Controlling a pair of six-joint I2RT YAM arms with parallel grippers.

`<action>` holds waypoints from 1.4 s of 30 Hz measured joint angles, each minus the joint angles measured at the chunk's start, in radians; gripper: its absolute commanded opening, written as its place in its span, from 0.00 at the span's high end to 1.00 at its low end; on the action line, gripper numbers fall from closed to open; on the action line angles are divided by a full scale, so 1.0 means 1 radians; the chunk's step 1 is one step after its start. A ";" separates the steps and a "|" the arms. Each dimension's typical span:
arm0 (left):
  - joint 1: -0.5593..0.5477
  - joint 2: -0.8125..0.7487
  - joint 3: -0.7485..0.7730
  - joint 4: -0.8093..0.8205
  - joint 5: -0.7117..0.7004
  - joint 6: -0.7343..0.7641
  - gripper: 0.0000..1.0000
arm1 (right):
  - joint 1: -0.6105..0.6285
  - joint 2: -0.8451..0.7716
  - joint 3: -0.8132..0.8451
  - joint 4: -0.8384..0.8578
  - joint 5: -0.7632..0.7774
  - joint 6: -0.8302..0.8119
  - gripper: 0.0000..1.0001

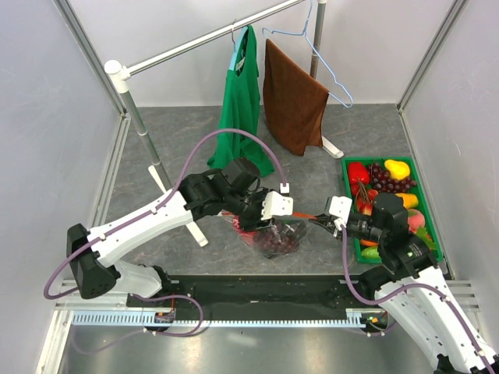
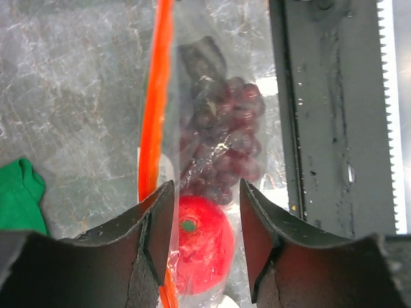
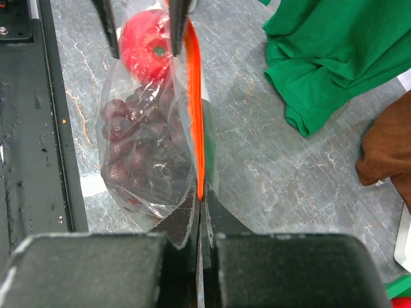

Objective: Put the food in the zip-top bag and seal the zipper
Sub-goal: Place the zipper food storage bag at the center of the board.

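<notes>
The clear zip-top bag (image 1: 274,238) hangs between the two arms. It holds dark purple grapes (image 2: 225,144) and a red apple (image 2: 202,240). The orange-red zipper (image 2: 154,115) runs along the bag's edge. My left gripper (image 2: 205,186) is open and straddles the bag, with the apple beyond its fingertips. My right gripper (image 3: 200,196) is shut on the other end of the zipper (image 3: 194,109). In the right wrist view the left arm's fingers (image 3: 178,19) show at the top, beside the apple (image 3: 144,45).
A green tray (image 1: 382,159) of mixed toy fruits stands at the right. A green shirt (image 1: 242,109) and a brown cloth (image 1: 290,97) hang from a rack (image 1: 144,132) at the back. A black rail (image 1: 257,292) runs along the near edge.
</notes>
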 measured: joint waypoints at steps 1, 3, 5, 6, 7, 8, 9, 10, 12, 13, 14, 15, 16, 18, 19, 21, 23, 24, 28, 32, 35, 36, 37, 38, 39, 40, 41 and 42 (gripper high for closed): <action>-0.001 0.006 0.000 0.006 -0.008 -0.003 0.48 | 0.000 -0.002 0.000 -0.002 0.000 0.000 1.00; -0.001 0.007 0.000 0.017 -0.014 -0.007 0.47 | 0.000 -0.008 0.000 -0.005 0.000 0.000 1.00; -0.001 0.005 0.003 0.028 -0.016 -0.008 0.45 | 0.000 -0.010 0.000 -0.006 0.000 0.000 1.00; -0.001 0.005 0.005 0.031 -0.016 -0.010 0.44 | 0.000 -0.012 0.000 -0.007 0.000 0.000 1.00; -0.001 0.003 0.008 0.032 -0.016 -0.010 0.43 | 0.000 -0.014 0.000 -0.009 0.000 0.000 1.00; -0.001 0.000 0.012 0.034 -0.015 -0.013 0.42 | 0.000 -0.015 0.000 -0.011 0.000 0.000 1.00; -0.001 -0.001 0.017 0.031 -0.015 -0.018 0.42 | 0.000 -0.017 0.000 -0.012 0.000 0.000 1.00; -0.001 -0.001 0.027 0.031 -0.015 -0.022 0.42 | 0.000 -0.018 0.000 -0.013 0.000 0.000 1.00; -0.001 -0.001 0.047 0.036 -0.016 -0.026 0.42 | 0.000 -0.019 0.000 -0.014 0.000 0.000 1.00; -0.001 -0.001 0.054 0.038 -0.015 -0.026 0.42 | 0.000 -0.020 0.000 -0.016 0.000 0.000 1.00; -0.001 -0.001 0.056 0.043 -0.016 -0.025 0.43 | 0.000 -0.021 0.000 -0.018 0.000 0.000 1.00; -0.001 -0.001 0.056 0.047 -0.016 -0.025 0.43 | 0.000 -0.023 0.000 -0.020 0.000 0.000 1.00; -0.001 0.003 0.056 0.048 -0.018 -0.025 0.43 | 0.000 -0.025 0.000 -0.020 0.000 0.000 1.00; -0.001 0.014 0.056 0.050 -0.021 -0.025 0.44 | 0.000 -0.027 0.000 -0.022 0.000 0.000 1.00; -0.001 0.023 0.056 0.051 -0.025 -0.025 0.45 | 0.000 -0.028 0.000 -0.023 0.000 0.000 1.00; -0.001 0.041 0.056 0.051 -0.032 -0.024 0.49 | 0.000 -0.030 0.000 -0.024 0.000 0.000 1.00; -0.001 0.056 0.053 0.051 -0.034 -0.024 0.54 | 0.000 -0.032 0.000 -0.027 0.000 0.000 1.00; -0.001 0.061 0.051 0.051 -0.035 -0.024 0.67 | 0.000 -0.035 0.000 -0.027 0.000 0.000 1.00; -0.001 0.066 0.047 0.048 -0.030 -0.026 0.98 | 0.000 -0.046 0.000 -0.034 0.002 0.000 1.00; 0.005 0.066 0.047 0.043 -0.021 -0.024 0.98 | 0.000 -0.052 0.000 -0.041 0.006 0.011 0.45; 0.041 0.083 0.072 0.016 0.006 -0.025 0.98 | 0.000 -0.051 0.001 -0.030 0.021 0.061 0.02; 0.061 0.100 0.095 0.008 0.014 -0.025 0.98 | 0.000 -0.048 0.004 -0.023 0.032 0.089 0.02; 0.082 0.122 0.128 -0.001 0.016 -0.024 0.98 | 0.000 -0.041 0.011 -0.011 0.049 0.125 0.02; 0.103 0.146 0.160 -0.003 0.015 -0.023 0.98 | 0.000 -0.030 0.023 0.002 0.066 0.159 0.02; 0.123 0.175 0.197 -0.006 0.013 -0.023 0.98 | 0.000 -0.012 0.041 0.013 0.087 0.193 0.02; 0.141 0.205 0.239 -0.013 0.010 -0.021 0.98 | 0.000 0.010 0.064 0.028 0.109 0.235 0.02; 0.156 0.235 0.282 -0.018 0.005 -0.019 0.98 | 0.000 0.027 0.081 0.039 0.126 0.263 0.02; 0.168 0.262 0.319 -0.020 -0.003 -0.014 0.98 | 0.000 0.047 0.103 0.050 0.146 0.296 0.02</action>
